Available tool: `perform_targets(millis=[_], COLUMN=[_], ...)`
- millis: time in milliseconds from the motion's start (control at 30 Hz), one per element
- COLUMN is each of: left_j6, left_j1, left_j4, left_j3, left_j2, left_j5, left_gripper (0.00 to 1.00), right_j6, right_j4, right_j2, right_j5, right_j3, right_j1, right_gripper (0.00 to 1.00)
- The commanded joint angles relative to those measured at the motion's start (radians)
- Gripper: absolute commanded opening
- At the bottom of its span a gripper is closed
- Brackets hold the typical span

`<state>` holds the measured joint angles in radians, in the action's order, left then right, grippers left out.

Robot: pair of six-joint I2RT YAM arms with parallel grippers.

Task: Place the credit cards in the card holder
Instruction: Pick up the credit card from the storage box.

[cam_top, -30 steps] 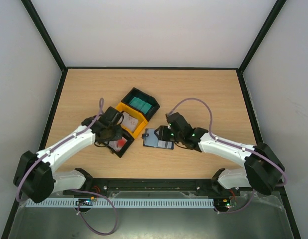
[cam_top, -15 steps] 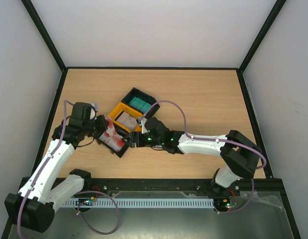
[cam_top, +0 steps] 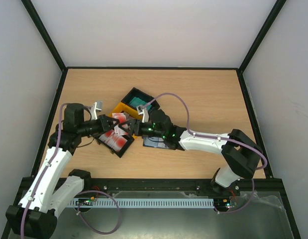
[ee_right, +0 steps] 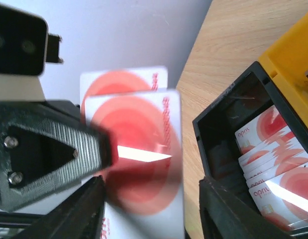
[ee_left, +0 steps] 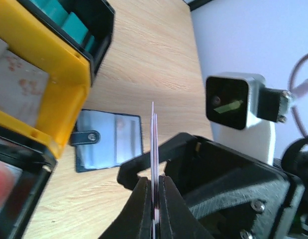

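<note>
While the left gripper (ee_left: 154, 198) clamps at least two red-and-white credit cards (ee_right: 139, 149) edge-on, the right gripper (ee_right: 150, 215) faces it with fingers apart, one on either side of the cards. At three o'clock from the black tray (cam_top: 125, 152), the card holder (ee_left: 110, 146) lies open on the table (cam_top: 203, 94).

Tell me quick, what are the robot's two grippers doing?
Left gripper: closed, holding credit cards.
Right gripper: open, fingers on either side of those cards.
</note>
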<state>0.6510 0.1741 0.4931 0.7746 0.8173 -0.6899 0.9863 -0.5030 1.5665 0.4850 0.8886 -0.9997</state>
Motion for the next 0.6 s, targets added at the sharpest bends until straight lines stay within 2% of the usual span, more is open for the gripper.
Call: perform_targets(millis=[0,100,333,433,567], left_j6=[0.089,0.098,0.243,0.280,0.295], left_j1=[-0.007,-0.013,-0.018,-0.018,-0.018], left_j4=[-0.101,-0.113,-0.277,-0.323,-0.337], left_j3=[-0.036,-0.031,-0.054,-0.065,-0.076], left_j2=[-0.031,-0.031,-0.035,-0.037,-0.036], left_j5=[-0.143,-0.162,-0.227,-0.241,-0.252], left_gripper=[0.03,0.03,0.03,0.03,0.03], right_j6=[0.069,0.120,0.183,0.217,0.248], right_j4=[-0.175,-0.260,-0.376,-0.441,-0.465], right_j2=[-0.054,-0.093,-0.171,-0.174,-0.149], right_j5=[0.035,0.058,0.104,0.131,0.179], right_j3=[-0.066,-0.129,-0.240,-0.261,-0.230], right_j1=[0.025,0.044,0.050,0.050,0.051], right_gripper=[0.45,0.35,0.33,0.28,0.13])
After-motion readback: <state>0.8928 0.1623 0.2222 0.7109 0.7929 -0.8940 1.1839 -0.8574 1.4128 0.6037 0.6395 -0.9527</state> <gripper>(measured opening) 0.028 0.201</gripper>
